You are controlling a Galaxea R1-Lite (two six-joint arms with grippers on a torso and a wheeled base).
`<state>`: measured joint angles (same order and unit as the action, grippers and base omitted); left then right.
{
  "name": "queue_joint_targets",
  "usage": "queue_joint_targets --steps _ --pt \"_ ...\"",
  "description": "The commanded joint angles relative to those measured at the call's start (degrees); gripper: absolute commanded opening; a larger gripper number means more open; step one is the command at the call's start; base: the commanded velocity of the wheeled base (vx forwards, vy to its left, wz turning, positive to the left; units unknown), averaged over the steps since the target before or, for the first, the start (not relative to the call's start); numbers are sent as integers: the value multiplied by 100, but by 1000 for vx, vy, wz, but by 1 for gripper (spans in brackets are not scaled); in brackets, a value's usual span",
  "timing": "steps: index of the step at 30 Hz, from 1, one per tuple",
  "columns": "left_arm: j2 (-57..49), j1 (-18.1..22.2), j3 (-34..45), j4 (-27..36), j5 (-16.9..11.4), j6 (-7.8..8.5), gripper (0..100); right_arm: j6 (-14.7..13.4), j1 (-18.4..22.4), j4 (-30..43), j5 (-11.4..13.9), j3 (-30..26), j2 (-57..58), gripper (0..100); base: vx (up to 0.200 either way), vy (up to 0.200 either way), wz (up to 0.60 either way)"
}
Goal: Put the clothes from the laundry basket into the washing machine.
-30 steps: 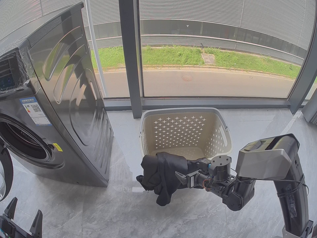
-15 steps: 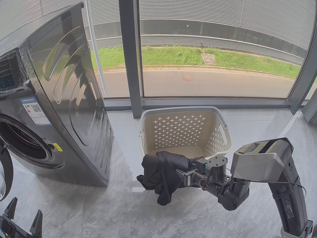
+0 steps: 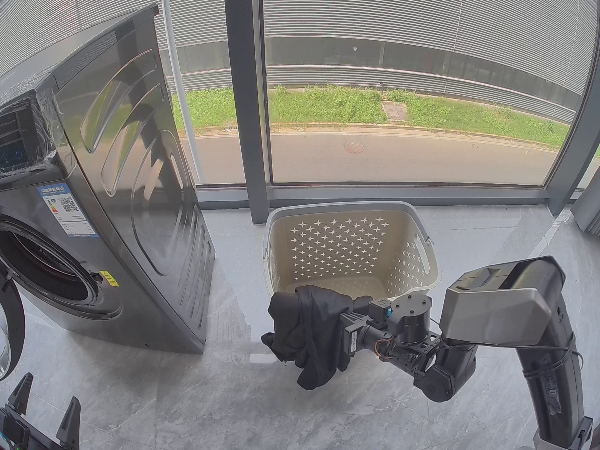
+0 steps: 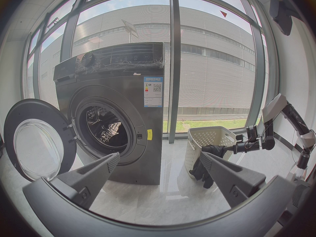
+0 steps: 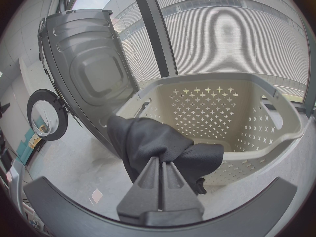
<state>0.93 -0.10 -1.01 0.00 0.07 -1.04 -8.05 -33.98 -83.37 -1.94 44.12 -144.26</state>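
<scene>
clothes (image 3: 306,332) go to washer (image 3: 125,189) at left, door open. left gripper (image 3: 44,410) lower left, spread, empty. clothes hang lower centre before basket (image 3: 350,206) rim, right gripper (image 3: 342,339) pinching a fold. soft, light, floppy; grip bunched cloth.

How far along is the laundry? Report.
Done: the washing machine door stands open, and the laundry basket looks empty inside. In hand: the right claw is shut on the black garment at the basket's near rim. Left: carry it into the drum. The left claw is open, empty.
</scene>
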Motion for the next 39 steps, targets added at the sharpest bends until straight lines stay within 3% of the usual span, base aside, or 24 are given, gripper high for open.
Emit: queue_joint_targets --steps 1,6,21,29,33,36,37,39 --pt "-93 1 101 0 1 -2 100 -4 -136 -12 -26 -386 935 0 0 0 0" --pt "-93 1 101 0 1 -2 100 -4 -224 -12 -17 -624 1823 0 0 0 0" --pt "-93 1 101 0 1 -2 100 -48 -549 84 -43 -650 3528 0 0 0 0" --pt "-93 1 101 0 1 -2 100 -22 -496 58 -272 -1010 4117 0 0 0 0" --pt "-93 1 101 0 1 -2 100 22 -153 119 -632 -1388 4451 0 0 0 0" --pt "-93 1 101 0 -7 7 100 93 58 225 -685 -1441 4565 0 0 0 0" --pt "-93 1 101 0 -7 16 100 260 225 374 -747 -1441 4670 0 0 0 0" --pt "-93 1 101 0 -16 33 100 295 242 462 -958 -1450 4846 0 0 0 0"
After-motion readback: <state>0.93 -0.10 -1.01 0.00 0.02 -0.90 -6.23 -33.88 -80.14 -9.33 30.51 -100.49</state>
